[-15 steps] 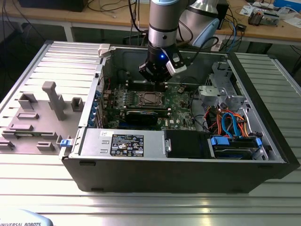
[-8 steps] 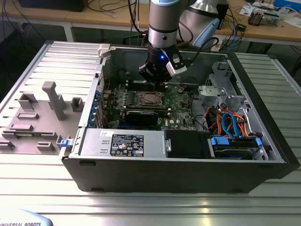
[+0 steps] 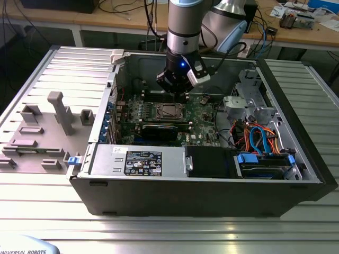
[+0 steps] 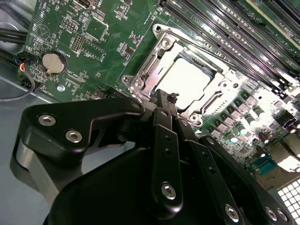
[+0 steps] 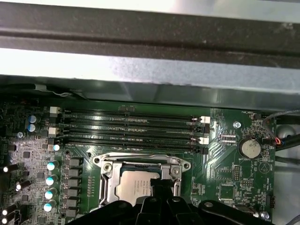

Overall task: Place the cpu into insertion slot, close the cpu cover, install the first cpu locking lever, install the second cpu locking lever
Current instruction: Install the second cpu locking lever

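Black metal linkages make up the tool [image 4: 165, 101], which hangs just above the socket area of the green circuit board [image 4: 101, 42] inside the open grey computer case [image 3: 296, 159]. In the second wrist view the fingertips are drawn together to a narrow point at the near edge of the socket; nothing is seen between them, so the tool is judged clenched and empty.

Directly beyond the tips, the small flat square cpu with a silvery-grey metal top [image 4: 187, 82] is seated in the square insertion slot with a silver metal rim [image 5: 108, 180]. The thin silver metal frame of the cpu cover [image 4: 150, 70] appears to lie down around the chip, its cut-out leaving the chip top exposed. Whether the locking levers are latched cannot be told.

The chip is judged light, rigid and fragile; it should be held by opposite edges only. The cover is thin, stiff sheet metal and should be pressed on its frame, never on the chip. Thin spring levers are judged slippery and are best pushed near their free ends.

Beyond the socket lie the long black memory slots [image 5: 131, 126] and a round silver coin battery [image 5: 249, 148].
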Controlling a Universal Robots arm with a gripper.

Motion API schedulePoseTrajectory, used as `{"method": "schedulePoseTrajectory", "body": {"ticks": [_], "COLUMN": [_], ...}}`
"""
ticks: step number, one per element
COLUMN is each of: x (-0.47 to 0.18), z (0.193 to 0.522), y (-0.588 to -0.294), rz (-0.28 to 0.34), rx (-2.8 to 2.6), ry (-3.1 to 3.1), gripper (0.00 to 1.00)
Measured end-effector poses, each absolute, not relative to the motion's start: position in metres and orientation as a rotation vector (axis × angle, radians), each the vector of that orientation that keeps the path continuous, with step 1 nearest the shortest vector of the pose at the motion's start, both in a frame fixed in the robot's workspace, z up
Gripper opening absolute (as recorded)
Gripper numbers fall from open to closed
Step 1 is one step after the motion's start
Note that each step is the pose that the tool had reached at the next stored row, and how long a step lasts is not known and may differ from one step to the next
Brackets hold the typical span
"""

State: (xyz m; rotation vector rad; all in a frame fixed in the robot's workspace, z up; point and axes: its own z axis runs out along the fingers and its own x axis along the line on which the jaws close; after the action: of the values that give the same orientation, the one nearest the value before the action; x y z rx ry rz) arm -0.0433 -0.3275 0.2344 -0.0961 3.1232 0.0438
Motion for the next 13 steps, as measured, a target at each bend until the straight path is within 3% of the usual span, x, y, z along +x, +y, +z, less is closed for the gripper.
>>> {"method": "schedulePoseTrajectory", "body": {"ticks": [13], "x": [-0.0433], "z": [0.2344], "y": [-0.3331], "rz": [0.044], "rx": [-0.096], "ry": [3.123], "gripper": [0.11]}}
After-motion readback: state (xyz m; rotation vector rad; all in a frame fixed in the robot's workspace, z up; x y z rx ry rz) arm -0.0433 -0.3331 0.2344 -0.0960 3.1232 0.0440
